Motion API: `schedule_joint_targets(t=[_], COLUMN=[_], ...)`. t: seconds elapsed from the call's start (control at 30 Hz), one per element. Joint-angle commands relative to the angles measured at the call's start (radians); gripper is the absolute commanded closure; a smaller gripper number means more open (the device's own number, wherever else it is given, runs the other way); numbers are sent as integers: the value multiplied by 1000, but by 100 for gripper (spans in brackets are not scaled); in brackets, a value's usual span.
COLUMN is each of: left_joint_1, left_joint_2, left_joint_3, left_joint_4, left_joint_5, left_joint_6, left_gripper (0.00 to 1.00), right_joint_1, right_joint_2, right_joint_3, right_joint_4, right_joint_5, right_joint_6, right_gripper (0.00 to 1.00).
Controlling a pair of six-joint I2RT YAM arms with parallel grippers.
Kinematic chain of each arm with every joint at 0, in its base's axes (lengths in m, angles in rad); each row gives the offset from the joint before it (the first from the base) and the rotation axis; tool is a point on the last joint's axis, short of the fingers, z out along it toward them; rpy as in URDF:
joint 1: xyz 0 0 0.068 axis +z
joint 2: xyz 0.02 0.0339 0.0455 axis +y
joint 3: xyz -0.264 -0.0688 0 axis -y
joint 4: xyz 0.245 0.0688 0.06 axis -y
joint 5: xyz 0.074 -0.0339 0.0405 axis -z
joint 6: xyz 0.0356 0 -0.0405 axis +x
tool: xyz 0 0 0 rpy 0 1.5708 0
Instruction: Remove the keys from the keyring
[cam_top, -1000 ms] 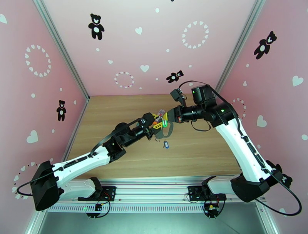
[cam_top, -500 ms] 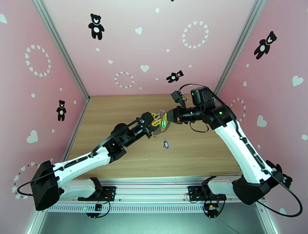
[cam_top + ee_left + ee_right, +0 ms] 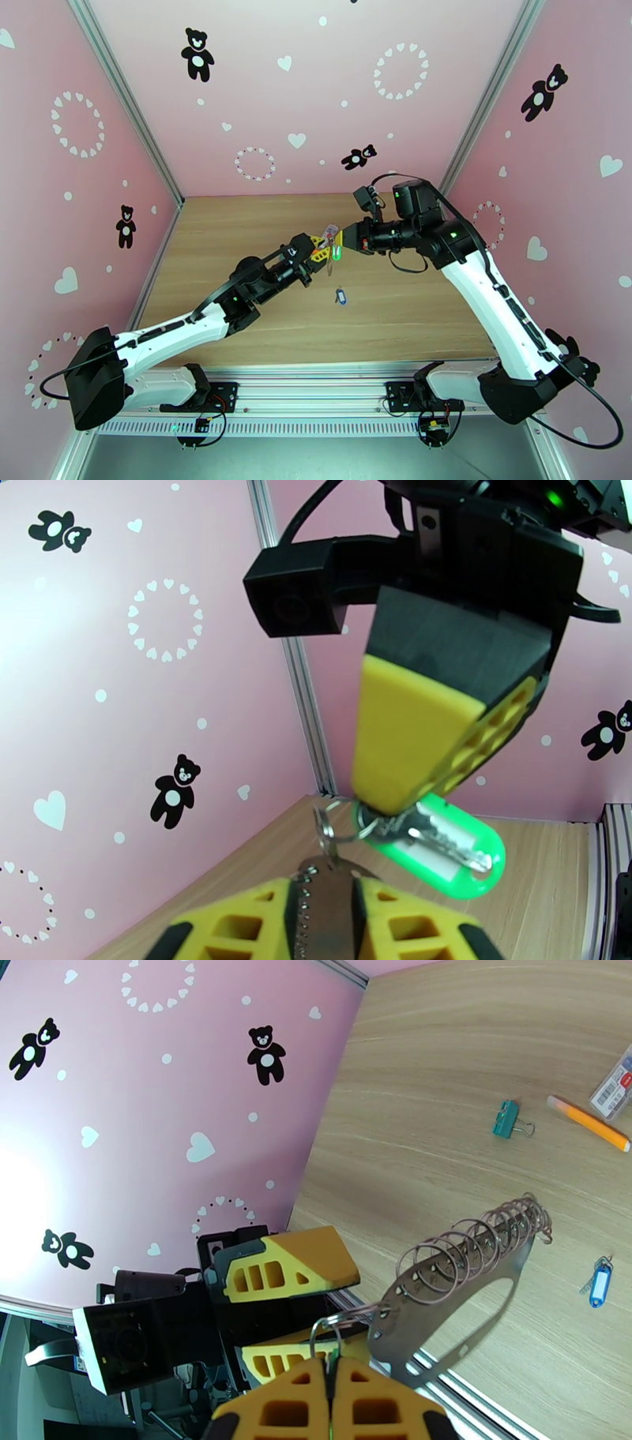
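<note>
The keyring (image 3: 403, 1327) is a grey metal plate with an oval hole and a row of wire rings, held in the air between both arms. My left gripper (image 3: 325, 886) is shut on the plate's edge (image 3: 325, 914). Facing it, my right gripper (image 3: 328, 1370) is shut on a small ring (image 3: 328, 1331) that carries the green key (image 3: 458, 859). In the top view the left gripper (image 3: 322, 251) and right gripper (image 3: 344, 240) almost touch, with the green key (image 3: 336, 253) hanging between them. The blue key (image 3: 340, 296) lies loose on the table below (image 3: 600, 1284).
On the wooden table (image 3: 237, 237) beyond the grippers lie a teal binder clip (image 3: 505, 1118), an orange pen (image 3: 588, 1122) and a clear packet (image 3: 616, 1090). Pink walls close off the back and both sides.
My left jaws have narrowed onto the keyring plate. Both grippers have stayed almost in place, while the keyring plate has turned edge-on in the top view. The blue key stays where it was.
</note>
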Motion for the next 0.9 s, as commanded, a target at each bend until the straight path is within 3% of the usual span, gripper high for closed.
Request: schedule_joint_targets(t=[0.0, 0.33, 0.87], left_joint_1=[-8, -12, -13], left_joint_2=[12, 63, 62], left_joint_3=[10, 22, 21], left_joint_4=[33, 47, 103], left_joint_5=[41, -13, 12], left_joint_6=[-9, -24, -38], left_gripper=[74, 77, 77], right_joint_1=[5, 5, 5], right_joint_2=[-31, -37, -44], right_joint_3=[-11, -13, -28], right_joint_4=[52, 55, 51], right_joint_5=[4, 2, 16], right_joint_6=[29, 36, 34], right_gripper=[100, 100, 100])
